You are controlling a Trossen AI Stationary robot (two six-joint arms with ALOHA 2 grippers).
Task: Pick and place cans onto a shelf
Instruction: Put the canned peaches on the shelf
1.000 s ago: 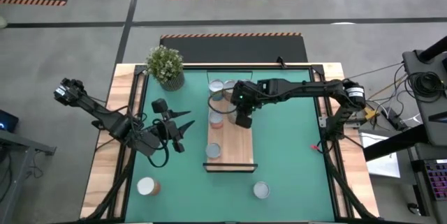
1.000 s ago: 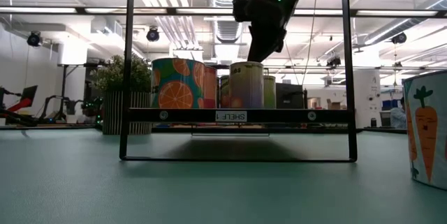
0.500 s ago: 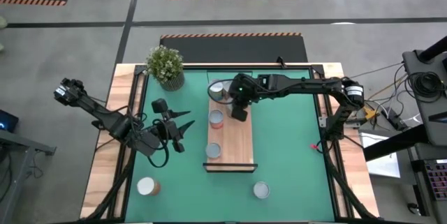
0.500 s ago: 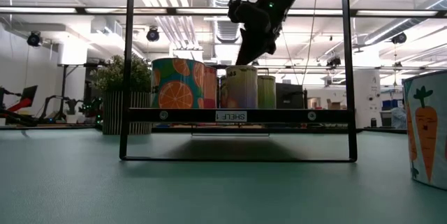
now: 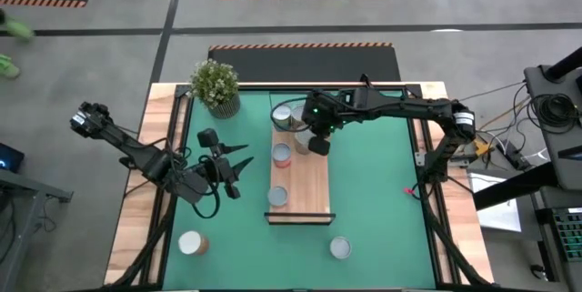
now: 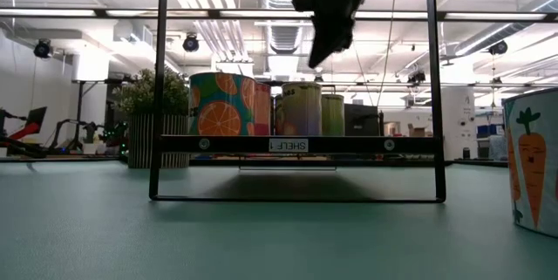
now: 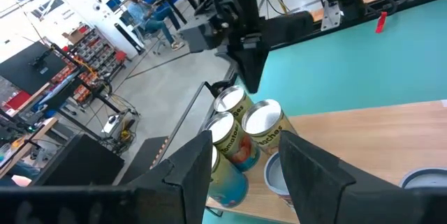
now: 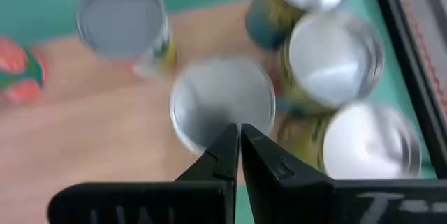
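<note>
The right claw [image 5: 317,144] hangs over the far end of the shelf [image 5: 309,187], its 2 fingers [image 8: 225,155] pressed together with nothing between them. In the low view this claw [image 6: 318,53] sits in the air above the can tops, touching none of them. Directly below its fingertips, in the right wrist view, lies the round silver top of 1 can [image 8: 222,103], with 3 more silver-topped cans [image 8: 335,56] packed close beside it.

From above, that cluster of cans [image 5: 284,117] stands at the shelf's 12 o'clock end, at about 10 o'clock from the right claw. 2 more cans stand along the shelf's left edge: a red-labelled can [image 5: 282,156] near the middle and a grey-topped can [image 5: 277,196] toward 6 o'clock. Off the shelf, on the green mat [image 5: 382,201], a white-topped can [image 5: 190,242] sits at about 8 o'clock from the shelf and a silver-topped can [image 5: 340,248] just past its 6 o'clock end. The low view shows an orange-patterned can [image 6: 221,104] on the shelf and a carrot-labelled can [image 6: 534,158] on the mat.

The left claw [image 5: 238,170] waits at 9 o'clock from the shelf, well apart from it, fingers spread apart and empty. A potted plant [image 5: 215,87] stands at the table's [image 5: 136,228] far left corner.
</note>
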